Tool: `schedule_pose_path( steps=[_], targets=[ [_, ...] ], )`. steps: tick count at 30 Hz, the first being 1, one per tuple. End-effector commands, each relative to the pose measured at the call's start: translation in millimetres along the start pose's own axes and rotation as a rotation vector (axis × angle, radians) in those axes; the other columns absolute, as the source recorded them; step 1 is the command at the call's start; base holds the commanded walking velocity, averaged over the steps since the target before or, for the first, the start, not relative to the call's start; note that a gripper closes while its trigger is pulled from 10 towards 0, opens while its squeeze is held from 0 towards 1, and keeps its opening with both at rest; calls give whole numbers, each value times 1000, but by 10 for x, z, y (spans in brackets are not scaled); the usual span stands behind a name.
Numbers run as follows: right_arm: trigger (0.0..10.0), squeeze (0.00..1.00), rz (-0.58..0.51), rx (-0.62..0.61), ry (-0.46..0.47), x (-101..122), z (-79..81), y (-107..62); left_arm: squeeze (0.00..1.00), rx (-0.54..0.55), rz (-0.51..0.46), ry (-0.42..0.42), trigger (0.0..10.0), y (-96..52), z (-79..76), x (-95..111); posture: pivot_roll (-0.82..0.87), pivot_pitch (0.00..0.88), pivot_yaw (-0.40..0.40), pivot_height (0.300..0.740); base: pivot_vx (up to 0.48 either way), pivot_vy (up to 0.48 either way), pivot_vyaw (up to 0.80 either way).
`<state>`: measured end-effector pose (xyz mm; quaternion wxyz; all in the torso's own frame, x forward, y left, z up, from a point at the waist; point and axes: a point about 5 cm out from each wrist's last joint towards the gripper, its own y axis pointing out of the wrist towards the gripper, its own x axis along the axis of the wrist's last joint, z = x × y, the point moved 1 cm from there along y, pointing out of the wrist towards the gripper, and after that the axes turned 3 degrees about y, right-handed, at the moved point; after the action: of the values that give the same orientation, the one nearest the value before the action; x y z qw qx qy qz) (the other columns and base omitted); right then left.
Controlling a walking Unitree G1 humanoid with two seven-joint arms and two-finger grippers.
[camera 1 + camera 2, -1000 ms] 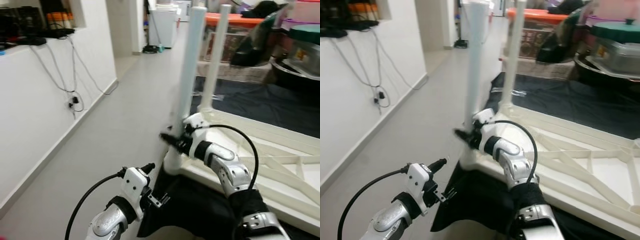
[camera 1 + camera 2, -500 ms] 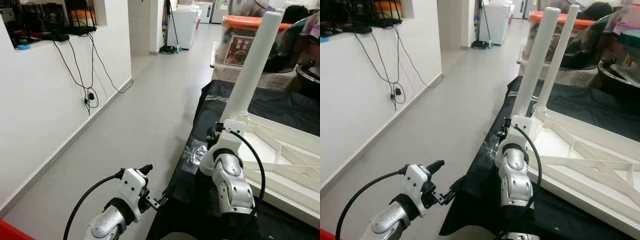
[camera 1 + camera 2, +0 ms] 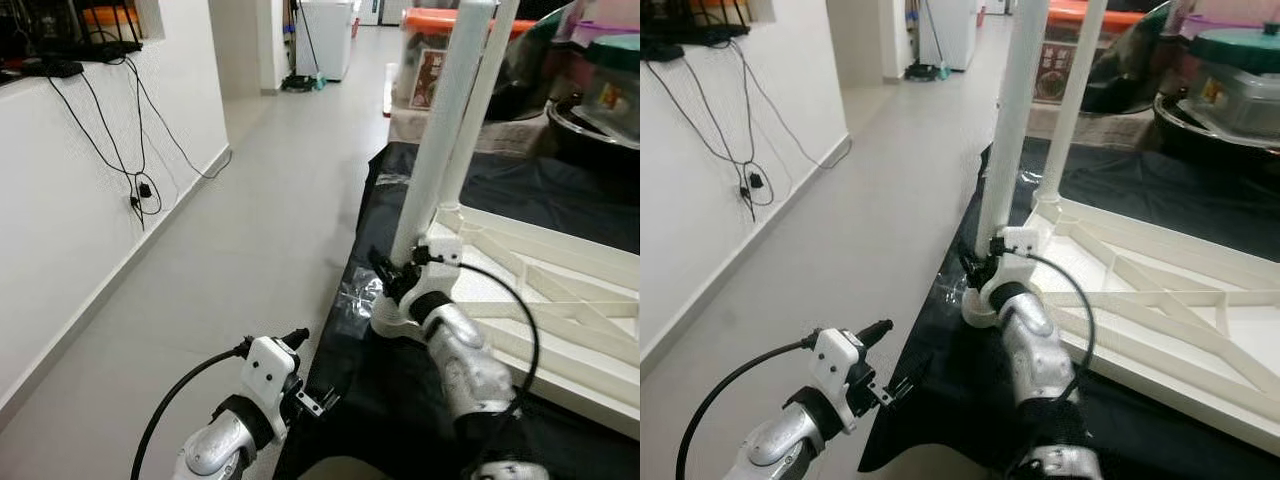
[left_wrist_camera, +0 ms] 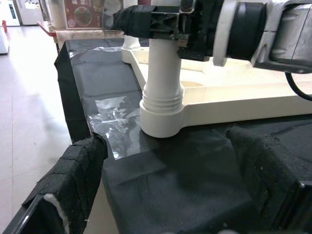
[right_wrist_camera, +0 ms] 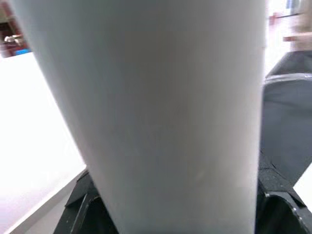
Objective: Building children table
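Right claw [image 3: 392,283] pinching leg [image 3: 440,140] near socket [image 4: 161,117].
Leg looks light, stiff, slick plastic; low hold suits. Left claw [image 3: 312,402] spread, idle beside the black cloth [image 3: 400,400].

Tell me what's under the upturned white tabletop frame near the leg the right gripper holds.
A black cloth lies under the tabletop frame, with clear plastic wrap beside the leg socket. What the cloth covers is hidden.
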<state>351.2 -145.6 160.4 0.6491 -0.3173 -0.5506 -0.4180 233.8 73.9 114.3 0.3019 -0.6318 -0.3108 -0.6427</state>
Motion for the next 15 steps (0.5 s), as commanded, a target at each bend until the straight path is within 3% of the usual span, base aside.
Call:
schedule_pose_path(
  steps=[1,3,4,6,7,10,15],
  targets=[
    [10000,0,91,273,26,-49,226,57,0,-5,10,-15,10000,1,-1,-22,77,0,-39,740,0,0,0],
    [10000,0,174,448,9,-38,236,19,0,-6,10,-14,10000,4,1,-26,77,0,-39,740,0,0,0],
    [10000,0,174,448,9,-38,236,19,0,-6,10,-14,10000,4,1,-26,77,0,-39,740,0,0,0],
    [10000,0,248,600,-45,-49,273,0,0,-8,12,-13,10000,6,-3,-34,82,0,-45,740,0,0,0],
    [10000,0,248,600,-45,-49,273,0,0,-8,12,-13,10000,6,-3,-34,82,0,-45,740,0,0,0],
    [10000,0,324,831,-104,-67,398,16,0,-11,15,-16,10000,7,-17,-46,93,0,-48,740,0,0,0],
    [10000,0,354,898,-115,-82,444,54,0,-13,16,-17,10000,2,-20,-51,94,0,-48,740,0,0,0]
  ],
)
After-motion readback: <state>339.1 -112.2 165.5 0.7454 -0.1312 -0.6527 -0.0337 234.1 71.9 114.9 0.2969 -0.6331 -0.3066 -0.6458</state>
